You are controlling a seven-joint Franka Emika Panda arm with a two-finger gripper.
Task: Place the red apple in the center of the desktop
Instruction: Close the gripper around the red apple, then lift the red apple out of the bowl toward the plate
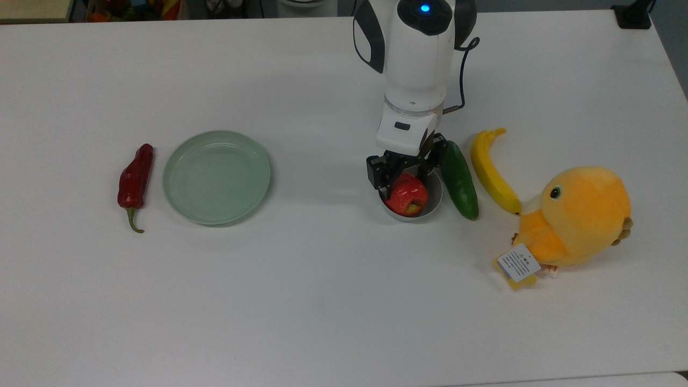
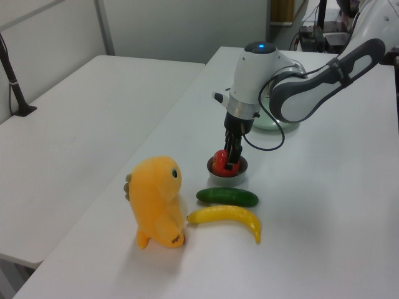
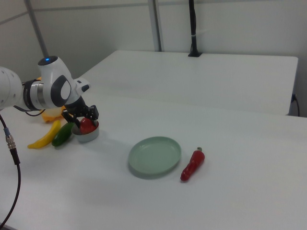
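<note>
White desktop (image 1: pixel 322 301) bears one red apple (image 1: pixel 407 196), bowled, gripped between the gripper's (image 1: pixel 404 176) fingers.

Red apple (image 1: pixel 407 194): round, glossy, with a yellowish patch on the side toward the top view's bottom. It sits in a small grey bowl (image 1: pixel 433 206), rising above the rim, to the right of centre in the top view. Surface (image 1: pixel 322 301): large, plain white, matte, rectangular; its central area is bare white.

Red apple (image 1: pixel 407 195) – grey bowl (image 1: pixel 433 203) – white desktop (image 1: pixel 322 301).
</note>
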